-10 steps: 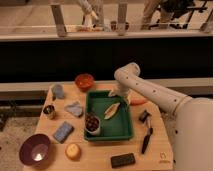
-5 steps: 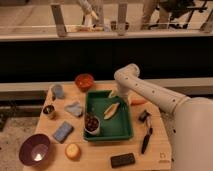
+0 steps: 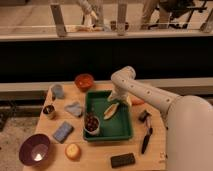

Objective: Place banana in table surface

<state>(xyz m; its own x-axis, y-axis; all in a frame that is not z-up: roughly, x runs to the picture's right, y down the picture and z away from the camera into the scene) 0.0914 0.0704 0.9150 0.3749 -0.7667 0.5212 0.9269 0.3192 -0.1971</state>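
Observation:
The pale yellow banana (image 3: pixel 111 110) lies at a slant inside the green tray (image 3: pixel 120 131), near its upper middle. My gripper (image 3: pixel 114 98) hangs at the end of the white arm, which reaches in from the right. It is just above and at the banana's upper end, over the tray's back part. The light tan table surface (image 3: pixel 100 157) shows around the tray.
A cup of dark berries (image 3: pixel 91 123) stands in the tray's left part. An orange stick (image 3: pixel 136 102) lies right of the tray. Around it are an orange bowl (image 3: pixel 84 81), grey cup (image 3: pixel 57 91), blue sponge (image 3: pixel 63 131), purple bowl (image 3: pixel 34 149), round fruit (image 3: pixel 73 151), black block (image 3: pixel 123 160) and black tool (image 3: pixel 146 135).
The gripper has stayed over the tray's back part, at most sinking slightly toward the banana. The banana is still in the tray.

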